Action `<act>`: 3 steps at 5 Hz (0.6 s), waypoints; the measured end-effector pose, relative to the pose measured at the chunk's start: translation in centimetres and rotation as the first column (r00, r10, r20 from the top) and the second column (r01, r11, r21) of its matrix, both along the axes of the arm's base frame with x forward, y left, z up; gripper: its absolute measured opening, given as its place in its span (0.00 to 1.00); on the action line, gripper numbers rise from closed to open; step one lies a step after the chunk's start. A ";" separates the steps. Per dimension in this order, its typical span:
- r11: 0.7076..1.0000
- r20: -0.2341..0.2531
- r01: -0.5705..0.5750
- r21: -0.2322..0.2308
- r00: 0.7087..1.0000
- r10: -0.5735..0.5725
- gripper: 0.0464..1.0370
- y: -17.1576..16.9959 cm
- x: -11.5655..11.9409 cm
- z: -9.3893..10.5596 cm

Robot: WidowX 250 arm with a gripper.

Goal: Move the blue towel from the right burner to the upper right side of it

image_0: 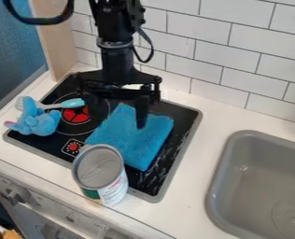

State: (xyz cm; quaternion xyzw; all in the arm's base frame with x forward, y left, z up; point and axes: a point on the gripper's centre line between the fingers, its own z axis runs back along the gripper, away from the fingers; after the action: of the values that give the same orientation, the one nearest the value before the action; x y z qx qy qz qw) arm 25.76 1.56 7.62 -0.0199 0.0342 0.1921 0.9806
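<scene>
We see a black gripper (119, 115), fingers spread, above the stove (182, 113). The blue towel (134, 135) lies on the stove's right half; a shallow pinch could catch only its top layer, unfolding it.

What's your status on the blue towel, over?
Gripper open over the towel. Towel lying on stovetop's right side. Can by towel's near edge, likely clear of the upper-right path.

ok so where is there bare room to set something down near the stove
The counter between the stovetop and the sink is bare, as is the sink's visible floor. The stovetop is crowded: plush toy and utensil left, towel below the pincer, can at the front edge.
</scene>
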 end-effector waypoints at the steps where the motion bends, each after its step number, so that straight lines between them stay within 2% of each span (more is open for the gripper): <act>1: 0.993 0.040 -0.118 0.007 0.992 0.118 0.96 1.8 2.1 -1.2; 2: 0.984 0.070 -0.177 0.010 0.982 0.176 0.96 2.1 3.4 -2.9; 3: 0.982 0.092 -0.186 0.029 0.979 0.183 0.96 2.2 4.0 -4.5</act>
State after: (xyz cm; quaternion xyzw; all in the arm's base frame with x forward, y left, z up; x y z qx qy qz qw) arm 29.80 3.80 3.13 -0.0129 -0.0152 0.2817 0.9593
